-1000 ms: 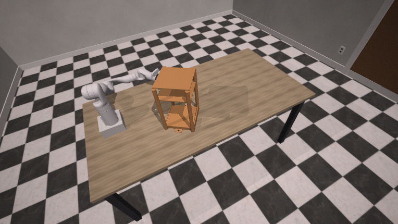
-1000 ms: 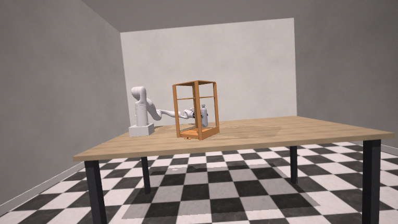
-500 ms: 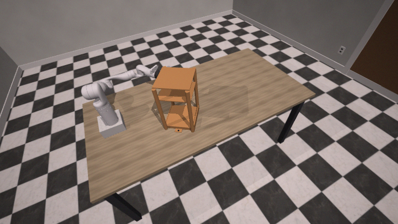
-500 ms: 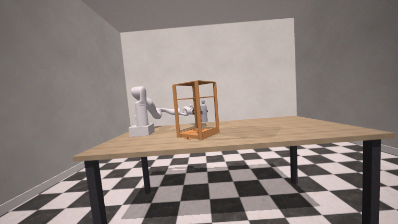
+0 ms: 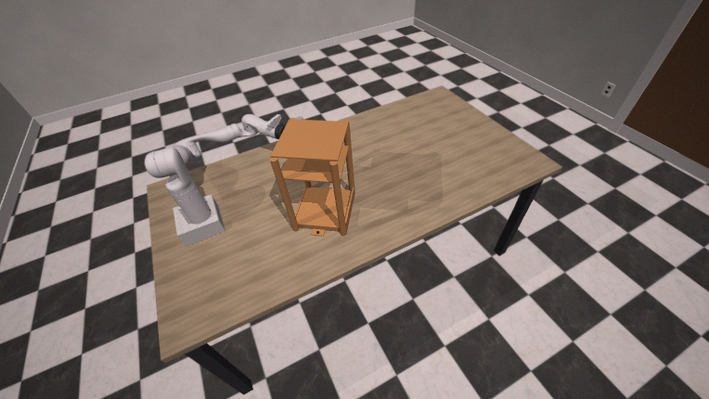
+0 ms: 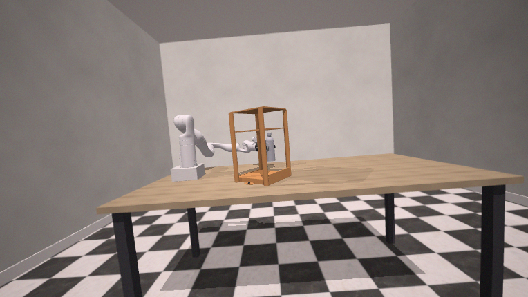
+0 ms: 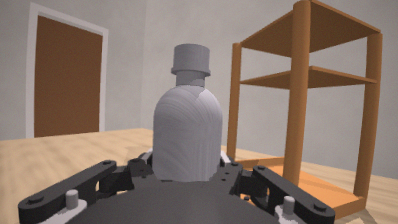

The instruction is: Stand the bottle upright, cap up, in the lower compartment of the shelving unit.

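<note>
bottle (image 7: 187,135) grey | shelving unit (image 7: 299,95) orange | floor (image 5: 446,322) black-white checks | table (image 5: 258,277) wood-grain

High corner overview, low far side view, close wrist view

light: even, soft | shadows: faint on table (image 5: 406,168) | focus: perhaps slightly soft
</note>
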Controlling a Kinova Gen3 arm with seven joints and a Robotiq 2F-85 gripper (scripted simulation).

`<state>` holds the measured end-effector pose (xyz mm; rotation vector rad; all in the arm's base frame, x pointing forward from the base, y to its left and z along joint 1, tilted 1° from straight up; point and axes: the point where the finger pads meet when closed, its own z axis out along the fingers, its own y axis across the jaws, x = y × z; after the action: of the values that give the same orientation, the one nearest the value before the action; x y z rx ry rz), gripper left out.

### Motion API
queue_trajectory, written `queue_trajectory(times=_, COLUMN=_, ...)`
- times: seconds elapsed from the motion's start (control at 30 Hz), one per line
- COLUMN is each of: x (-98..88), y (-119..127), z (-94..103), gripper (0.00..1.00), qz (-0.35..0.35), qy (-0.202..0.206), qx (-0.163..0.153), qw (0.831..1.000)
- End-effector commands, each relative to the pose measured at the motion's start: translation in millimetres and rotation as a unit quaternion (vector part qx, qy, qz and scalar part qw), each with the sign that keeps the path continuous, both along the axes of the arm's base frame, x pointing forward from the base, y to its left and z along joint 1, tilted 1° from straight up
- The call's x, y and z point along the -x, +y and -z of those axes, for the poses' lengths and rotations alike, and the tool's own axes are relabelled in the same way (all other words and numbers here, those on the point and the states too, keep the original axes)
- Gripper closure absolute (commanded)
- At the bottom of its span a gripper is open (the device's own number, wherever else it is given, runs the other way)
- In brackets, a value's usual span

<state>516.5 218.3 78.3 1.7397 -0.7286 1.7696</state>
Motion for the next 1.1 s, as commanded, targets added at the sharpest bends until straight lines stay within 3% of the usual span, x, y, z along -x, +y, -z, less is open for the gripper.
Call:
queue_trajectory(times=0.0, x=0.2, y=0, z=-1.1, gripper=1.0, qz=0.0, qy=-0.001, qx=-0.001, qw=1.0)
queue_trajectory(times=0.3, x=6.2, y=4, z=-0.9, gripper=1.0, qz=0.0, qy=-0.001, qx=-0.001, qw=1.0)
queue_trajectory(times=1.07, x=51.7, y=31, z=-0.1, gripper=1.0, qz=0.0, qy=-0.001, qx=-0.001, qw=1.0)
